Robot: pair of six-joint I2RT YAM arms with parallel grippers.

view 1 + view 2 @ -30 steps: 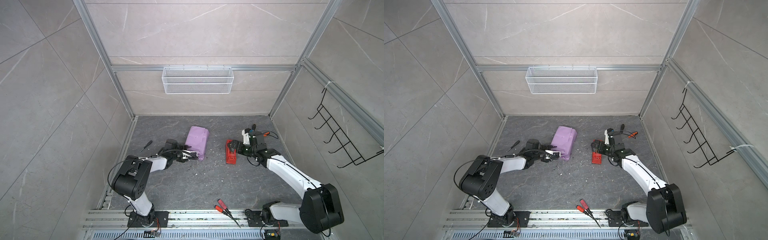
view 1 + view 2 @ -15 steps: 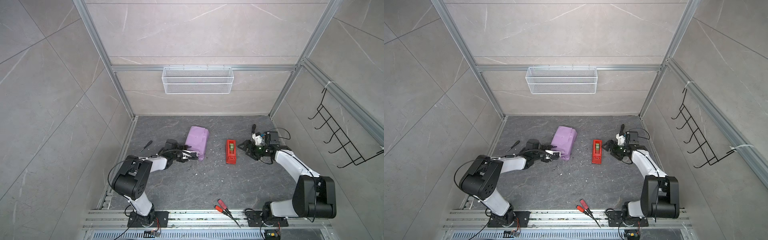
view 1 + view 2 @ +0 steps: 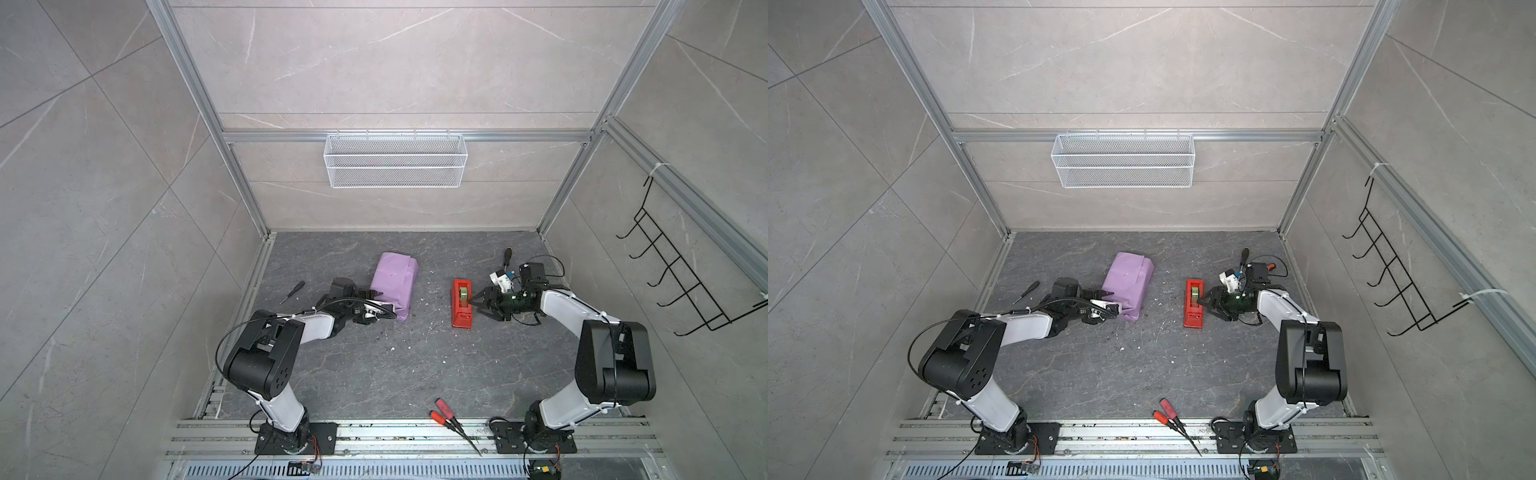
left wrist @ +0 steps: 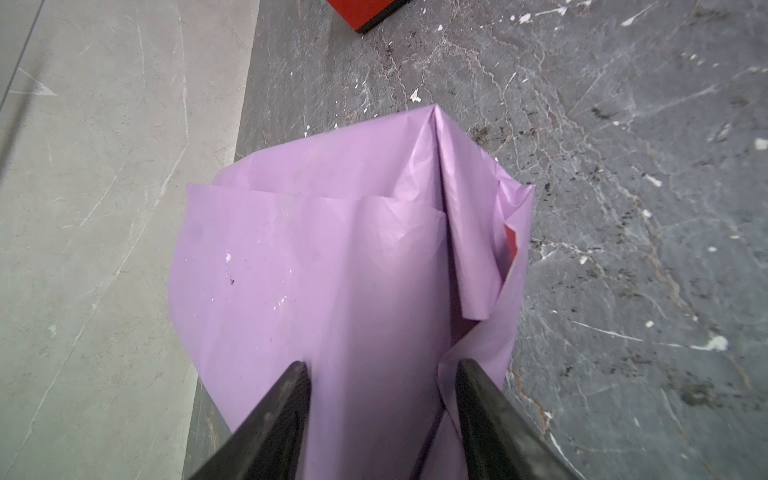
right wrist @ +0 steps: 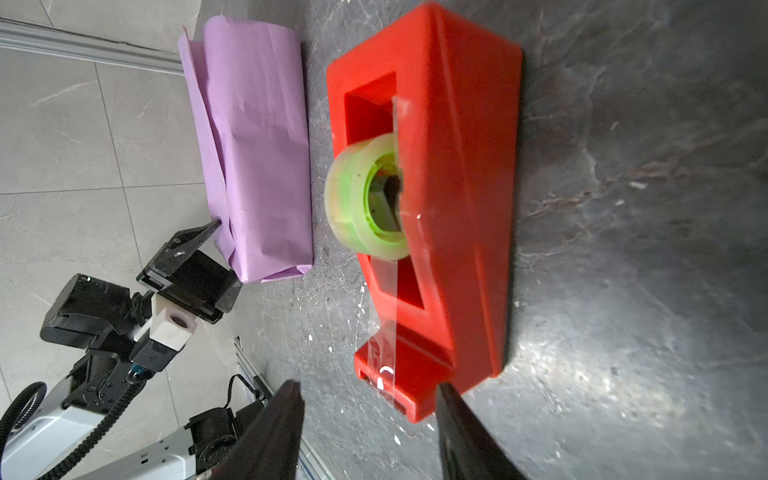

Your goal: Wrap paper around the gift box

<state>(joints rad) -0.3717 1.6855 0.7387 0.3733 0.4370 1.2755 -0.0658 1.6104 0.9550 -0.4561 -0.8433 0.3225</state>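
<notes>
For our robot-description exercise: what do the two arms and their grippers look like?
The left arm and right arm have rounded white links and bulky black joint housings, on black base plates. The left gripper and right gripper each have two black, tapering fingers. A ribbed black cable runs along the left arm; a white block sits at its wrist.

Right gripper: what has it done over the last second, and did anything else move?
The right gripper drew back to the right from over the red tape dispenser, then returned beside it, jaws apart, not gripping. The dispenser itself stayed put. The left gripper stayed at the near end of the folded lilac paper.
</notes>
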